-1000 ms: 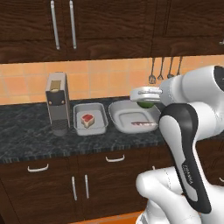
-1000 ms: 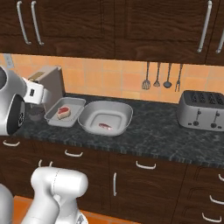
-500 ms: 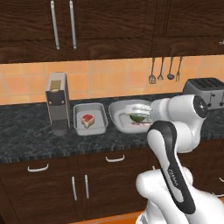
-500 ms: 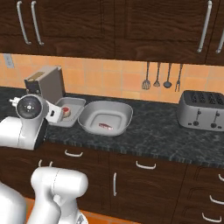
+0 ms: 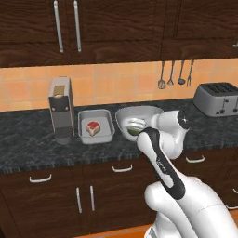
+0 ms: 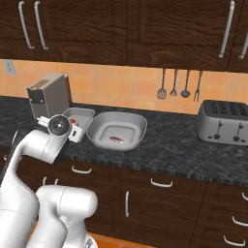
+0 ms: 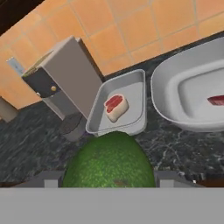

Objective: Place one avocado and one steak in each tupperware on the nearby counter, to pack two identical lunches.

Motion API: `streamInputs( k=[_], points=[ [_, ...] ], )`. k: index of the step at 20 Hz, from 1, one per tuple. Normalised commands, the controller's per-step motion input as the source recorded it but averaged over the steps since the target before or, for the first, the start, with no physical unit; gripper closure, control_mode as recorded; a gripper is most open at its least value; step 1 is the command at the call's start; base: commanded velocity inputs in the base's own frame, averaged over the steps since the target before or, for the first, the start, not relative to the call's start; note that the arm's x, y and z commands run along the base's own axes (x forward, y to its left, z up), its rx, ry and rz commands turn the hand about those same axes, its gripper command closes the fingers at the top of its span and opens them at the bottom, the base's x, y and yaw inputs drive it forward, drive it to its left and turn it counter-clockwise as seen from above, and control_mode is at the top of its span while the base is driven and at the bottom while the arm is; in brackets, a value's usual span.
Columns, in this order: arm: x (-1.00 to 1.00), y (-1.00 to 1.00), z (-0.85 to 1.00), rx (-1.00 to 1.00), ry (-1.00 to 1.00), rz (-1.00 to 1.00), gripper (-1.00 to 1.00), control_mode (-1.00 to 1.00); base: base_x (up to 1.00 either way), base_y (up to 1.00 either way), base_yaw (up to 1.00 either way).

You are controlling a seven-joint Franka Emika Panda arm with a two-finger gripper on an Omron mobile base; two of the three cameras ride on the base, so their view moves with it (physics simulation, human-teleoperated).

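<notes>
Avocado (image 7: 109, 159) sits green and rough right at your gripper (image 5: 135, 128), pinched between the jaws, so the pincer is clamped on it. In the left base view the avocado (image 5: 135, 130) hangs over the near rim of the oval container (image 5: 128, 114), above the counter (image 5: 28, 146); whether it touches the rim you cannot tell.

The small rectangular container (image 7: 127, 94) is just left of the oval one, close beside it. You have a steak (image 7: 116, 106) lying in it, red and pale, about in the middle. Same steak (image 5: 93, 127) shows in the left base view.

The oval container (image 6: 138, 127) holds a second steak (image 6: 116, 140) on its floor, a small red piece. In the hand view that piece (image 7: 217, 100) is cut by the right edge.

Left of the rectangular container stands a grey coffee machine (image 5: 60, 109), upright, near the wall. Behind it all is an orange tiled wall (image 6: 131, 87). Four utensils (image 6: 173, 85) hang on that wall, right of the containers. Far right on the counter (image 6: 179, 145) sits a silver toaster (image 6: 224, 122), well apart from the containers.

Dark wooden cabinets (image 5: 93, 195) with silver handles run below the worktop, and upper cabinets (image 6: 131, 29) hang above.
</notes>
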Motion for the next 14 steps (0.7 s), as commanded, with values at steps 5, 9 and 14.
streamInputs(
  k=[5, 9, 14],
  points=[
    [0.65, 0.52, -0.38, -0.04, 0.08, 0.00, 1.00, -1.00, 0.00, 0.00, 0.00],
    [0.61, 0.40, -0.09, -0.12, 0.00, 0.00, 1.00, -1.00, 0.00, 0.00, 0.00],
    [0.46, 0.04, 0.00, -0.14, 0.00, 0.00, 1.00, -1.00, 0.00, 0.00, 0.00]
  ],
)
